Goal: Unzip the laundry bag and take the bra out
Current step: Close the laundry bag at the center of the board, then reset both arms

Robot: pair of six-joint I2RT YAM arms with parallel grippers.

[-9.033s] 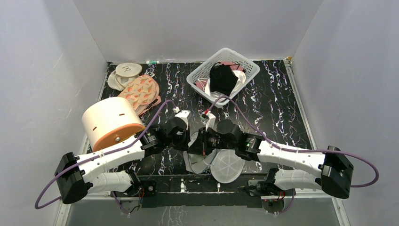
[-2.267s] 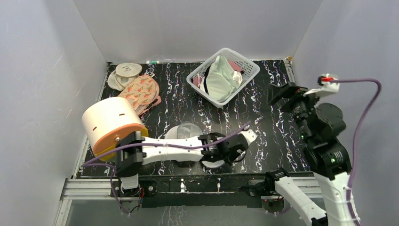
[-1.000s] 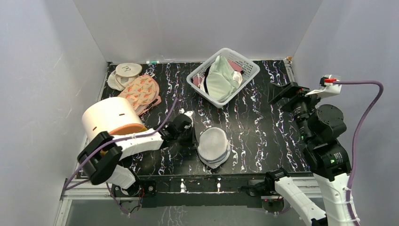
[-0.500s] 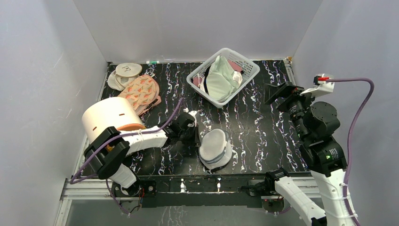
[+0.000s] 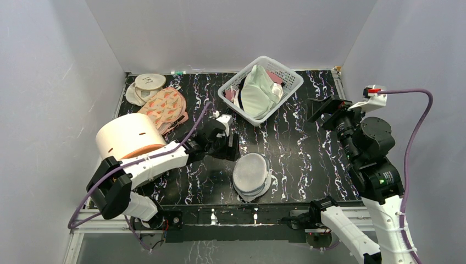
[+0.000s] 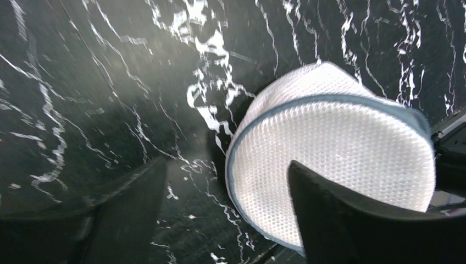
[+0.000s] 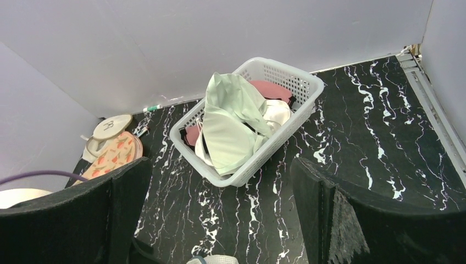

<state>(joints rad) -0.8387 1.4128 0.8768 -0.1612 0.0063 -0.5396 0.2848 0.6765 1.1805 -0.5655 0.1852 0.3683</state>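
The laundry bag (image 5: 251, 175), a round white mesh case with a blue-grey rim, lies flat near the table's front edge, its halves stacked. In the left wrist view the laundry bag (image 6: 329, 159) fills the right side. My left gripper (image 5: 228, 146) hovers just behind it, open and holding nothing; its right finger (image 6: 351, 220) overlaps the mesh in that view. The pale mint bra (image 5: 258, 91) lies on top of the white basket (image 5: 291, 82). My right gripper (image 5: 323, 108) is raised at the right, open and empty, looking down on the bra (image 7: 231, 121).
A big cream cylinder with an orange base (image 5: 132, 143) lies at the left. Behind it are peach floral pads (image 5: 165, 107) and a round white lid (image 5: 149, 81). The basket (image 7: 299, 82) also holds dark red and white items. Grey walls close in three sides.
My left gripper has opened, let go of the laundry bag and drawn back from it. The bag has dropped from tilted to flat. The right arm shifted slightly left.
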